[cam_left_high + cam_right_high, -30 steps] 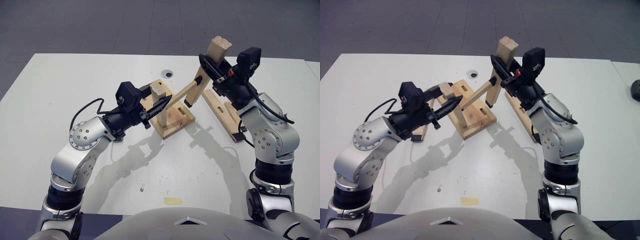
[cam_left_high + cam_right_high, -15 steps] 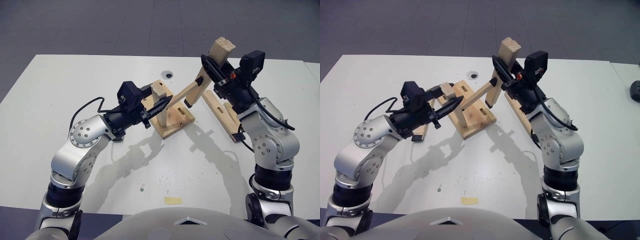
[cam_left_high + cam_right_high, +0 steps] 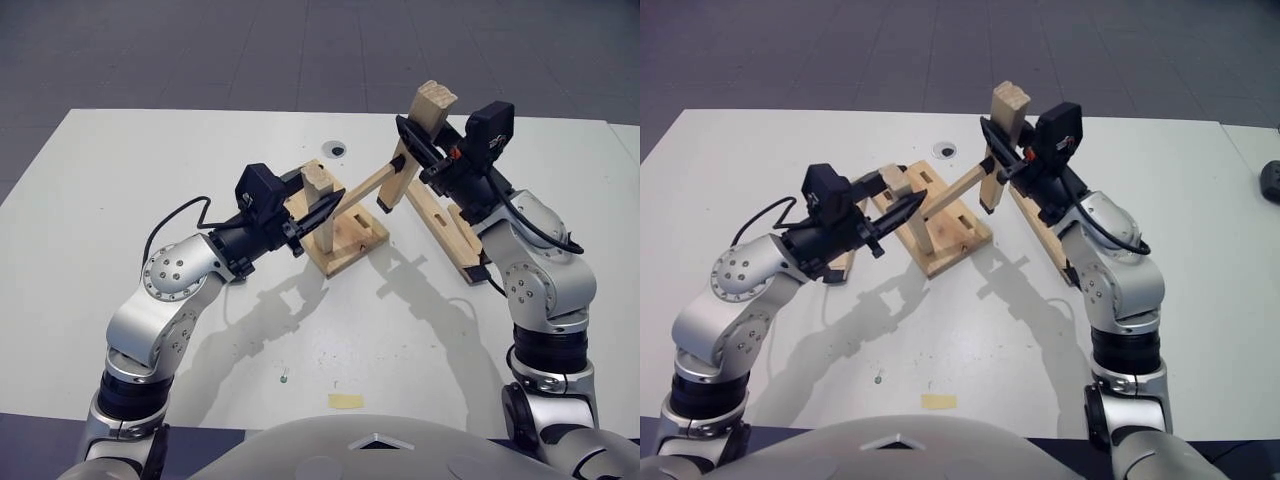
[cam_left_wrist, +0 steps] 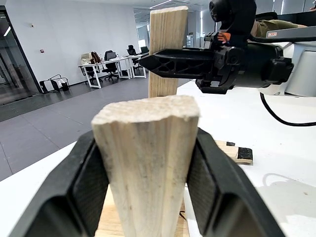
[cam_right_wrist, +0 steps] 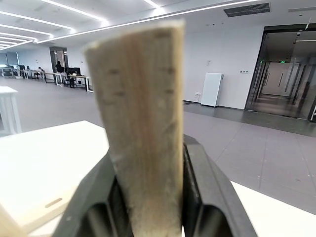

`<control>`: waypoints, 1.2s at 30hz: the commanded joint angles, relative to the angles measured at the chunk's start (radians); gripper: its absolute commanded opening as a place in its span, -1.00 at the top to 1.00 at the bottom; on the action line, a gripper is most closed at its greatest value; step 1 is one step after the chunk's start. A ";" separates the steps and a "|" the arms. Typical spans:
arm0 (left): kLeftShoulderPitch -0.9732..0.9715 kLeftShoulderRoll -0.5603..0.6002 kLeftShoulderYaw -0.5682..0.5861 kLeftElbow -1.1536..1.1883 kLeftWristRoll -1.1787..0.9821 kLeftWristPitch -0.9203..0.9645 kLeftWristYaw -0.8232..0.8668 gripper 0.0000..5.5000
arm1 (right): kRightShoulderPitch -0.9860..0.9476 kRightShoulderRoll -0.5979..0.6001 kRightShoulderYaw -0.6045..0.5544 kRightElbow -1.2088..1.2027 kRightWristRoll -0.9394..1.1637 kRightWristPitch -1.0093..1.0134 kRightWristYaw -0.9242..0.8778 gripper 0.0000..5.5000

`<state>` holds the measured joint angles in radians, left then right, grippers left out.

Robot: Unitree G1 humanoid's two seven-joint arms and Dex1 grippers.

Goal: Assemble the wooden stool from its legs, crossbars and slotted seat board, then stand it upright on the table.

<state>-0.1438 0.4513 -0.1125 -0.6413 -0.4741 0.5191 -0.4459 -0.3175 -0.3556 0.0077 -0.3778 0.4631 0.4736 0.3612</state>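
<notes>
Clamping upright leg (image 3: 320, 183) in left gripper (image 3: 322, 211) | right gripper (image 3: 410, 140) closed on raised leg (image 3: 434, 102)

seat board (image 3: 356, 236) centre | upright leg (image 3: 318, 181) on it | raised leg (image 3: 434, 101), side frame (image 3: 451, 236) right

Worktop (image 3: 120, 180): plain white, with a few faint dark specks.

Seat board (image 3: 352, 245), upright leg (image 3: 320, 180), raised leg (image 3: 432, 100) and crossbar (image 3: 365, 185): pale natural wood with fine straight grain. The end faces are lighter and rougher.

Side board (image 3: 447, 228): the same pale wood, with a dark end piece.

Left gripper (image 3: 318, 200) and right gripper (image 3: 420, 135): black. The right one carries a small red-orange detail.

Tape scrap (image 3: 346, 401): pale yellow.

Floor (image 3: 200, 50): dark grey tiles with thin lighter joints.
</notes>
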 commanded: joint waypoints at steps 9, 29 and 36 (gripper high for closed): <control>0.013 -0.006 -0.033 0.045 0.020 0.084 0.018 0.25 | 0.050 0.041 0.139 0.020 0.027 0.038 0.116 0.61; -0.005 -0.046 -0.003 0.030 -0.004 0.113 0.034 0.25 | 0.060 0.055 0.126 0.008 0.030 0.049 0.087 0.61; -0.023 -0.046 -0.002 0.041 -0.002 0.120 0.021 0.25 | 0.044 0.072 0.072 -0.016 0.077 0.090 0.050 0.61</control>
<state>-0.1558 0.4188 -0.0900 -0.6514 -0.4780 0.5762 -0.4484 -0.2996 -0.3328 0.0055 -0.3728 0.4400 0.4775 0.3474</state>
